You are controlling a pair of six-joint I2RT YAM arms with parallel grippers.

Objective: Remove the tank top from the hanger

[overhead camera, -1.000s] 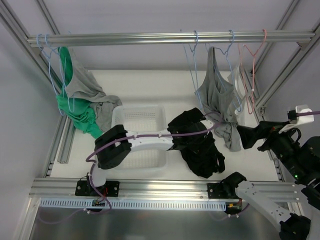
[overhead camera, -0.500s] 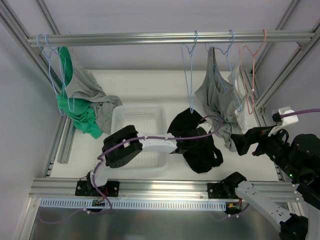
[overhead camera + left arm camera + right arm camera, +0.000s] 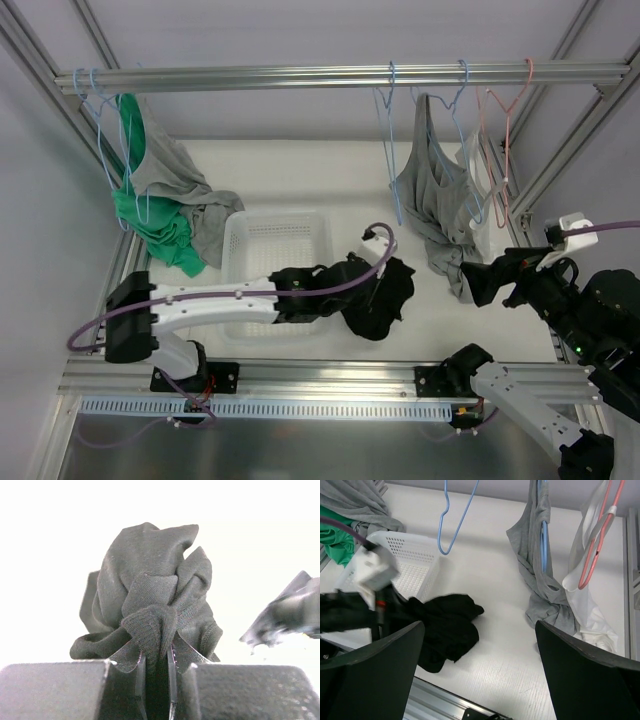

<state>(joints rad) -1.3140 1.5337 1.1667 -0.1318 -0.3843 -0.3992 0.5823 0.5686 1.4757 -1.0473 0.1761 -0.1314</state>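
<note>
Change: black tank top is now held higher and further left than a second ago, bunching up at the right rim of the white basket. The left arm is folding back, elbow swinging out toward the lower left of the top view.
Hanger: blue hanger is hanging bare on the rail, upper centre, its bottom clear of the black cloth. Half a second ago the two were looking to touch.
Meaning for task: top is looking free of the hanger, so removal seems done. What's left is likely setting it down, maybe in the basket.
Left gripper: left gripper is clamping a fold of the black top, with cloth ballooning above the jaws in the wrist view.
Right gripper: right gripper is hovering at right centre, spread wide, carrying nothing, beside the grey tank top hanging on its own hanger.
Where top is: centre of top view, draping onto worktop; lower left in right wrist view.
Writing: none readable; no brands or labels showing.
</note>
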